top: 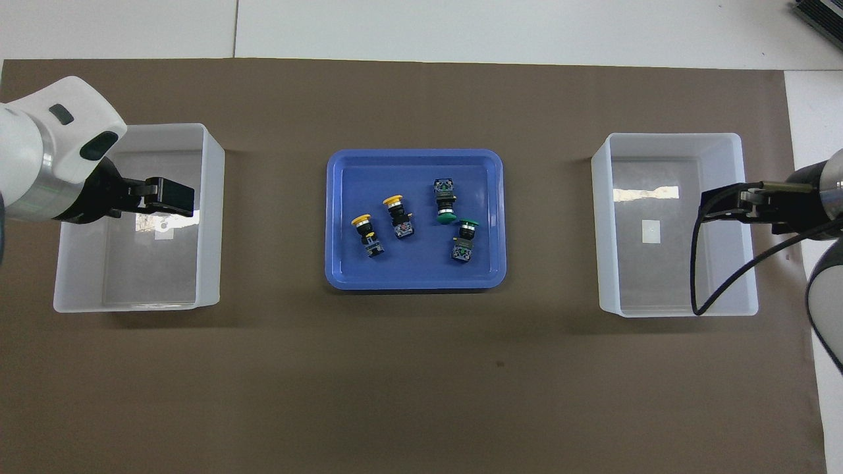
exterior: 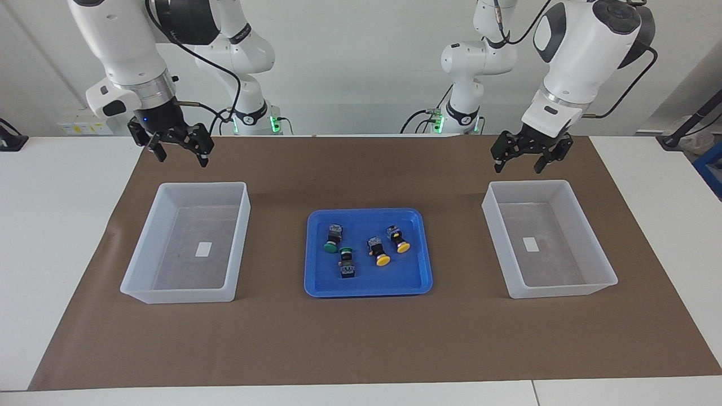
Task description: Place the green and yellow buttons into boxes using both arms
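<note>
Two green buttons [exterior: 331,238] [exterior: 346,261] and two yellow buttons [exterior: 379,251] [exterior: 398,239] lie on their sides in a shallow blue tray [exterior: 366,280] at mid-table. In the overhead view the yellow buttons [top: 366,234] [top: 398,216] lie toward the left arm's end and the green buttons [top: 445,200] [top: 465,239] toward the right arm's. Both boxes [exterior: 240,248] [exterior: 496,242] hold only a label. My left gripper [exterior: 519,167] [top: 176,199] hangs open in the air over its box [top: 211,230]. My right gripper [exterior: 180,158] [top: 710,212] hangs open over the other box [top: 602,230].
A brown mat [exterior: 361,338] covers most of the white table [exterior: 56,225]. The tray sits between the two boxes, with bare mat between tray and each box. A dark object [exterior: 711,163] pokes in past the table's edge at the left arm's end.
</note>
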